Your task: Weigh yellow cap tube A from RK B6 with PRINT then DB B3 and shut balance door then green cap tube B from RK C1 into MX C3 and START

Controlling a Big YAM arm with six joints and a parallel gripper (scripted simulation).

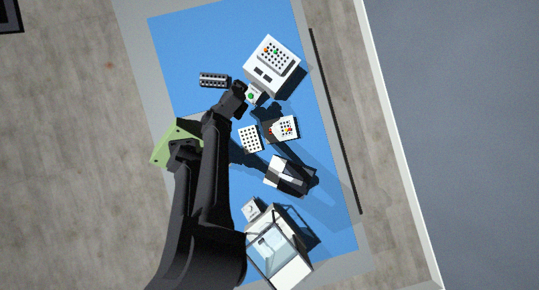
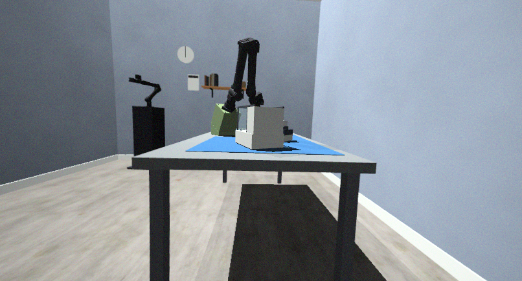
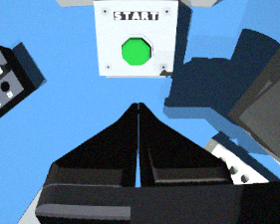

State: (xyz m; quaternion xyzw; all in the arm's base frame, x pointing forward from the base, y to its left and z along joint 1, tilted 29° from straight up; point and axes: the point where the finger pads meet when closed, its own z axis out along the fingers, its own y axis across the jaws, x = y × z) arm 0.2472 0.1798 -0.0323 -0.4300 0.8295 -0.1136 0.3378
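- Tube B, seen as one green cap [image 1: 275,51], stands in the mixer [image 1: 251,67]; tube A, one yellow cap [image 1: 286,129], is in the dry block [image 1: 272,136] [image 3: 269,111]. Six stations share the surface [image 1: 132,61] [image 2: 233,164].
- Leftmost from the top, one magnet block [image 1: 213,79] [image 3: 4,74] with two rows of bores.
- Next, one claw [image 1: 239,85] [image 3: 138,112], its two fingers pressed together, nothing pinched; it points at the one green START key [image 1: 251,95] [image 3: 136,51], apart from it in the wrist view.
- One white rack [image 1: 250,135] [image 3: 218,154], rows of holes, no caps showing.
- The mixer carries two caps: tube B's green and one orange [image 1: 265,49].
- In the dry block, one red cap [image 1: 289,129] sits beside the yellow.
- One spectrophotometer [image 1: 277,164], partly in shadow.
- One balance [image 1: 289,274] [image 2: 268,127]; its pan is hard to read through the glass.
- Only the outside view shows one wall clock [image 2: 185,54] and a second arm [image 2: 157,89]; there the balance hides the fingertips.
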